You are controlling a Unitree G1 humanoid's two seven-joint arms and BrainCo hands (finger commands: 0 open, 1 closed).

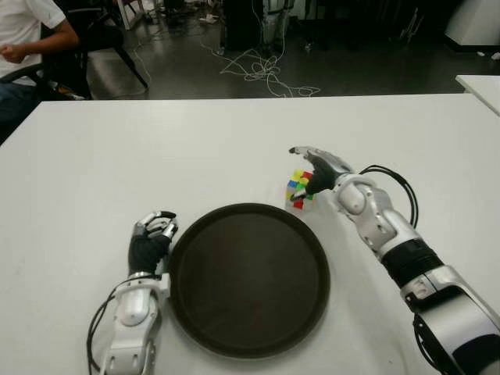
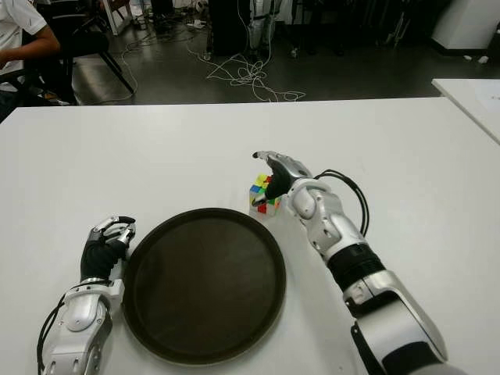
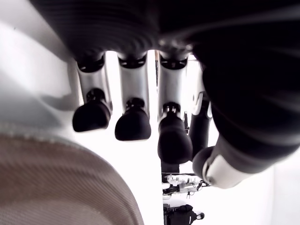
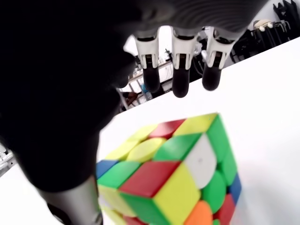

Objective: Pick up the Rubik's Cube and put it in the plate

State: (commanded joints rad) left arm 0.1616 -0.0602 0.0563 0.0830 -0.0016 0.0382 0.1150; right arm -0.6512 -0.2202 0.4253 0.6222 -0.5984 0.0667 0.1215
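Multicoloured cube sits ungrasped beside the plate; right hand fingers open above it, closing needed next.

A wide white table carries a round dark plate near its front edge. Just beyond the plate's far right rim, a multicoloured Rubik's Cube sits on the bare tabletop, outside the plate.

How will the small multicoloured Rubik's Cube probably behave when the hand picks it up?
The multicoloured Rubik's Cube looks like hard plastic, so it is probably rigid and light. Its flat faces make rolling unlikely. The tiles appear glossy, so it might slip between the right hand's fingers, which are spread above it and not closed.
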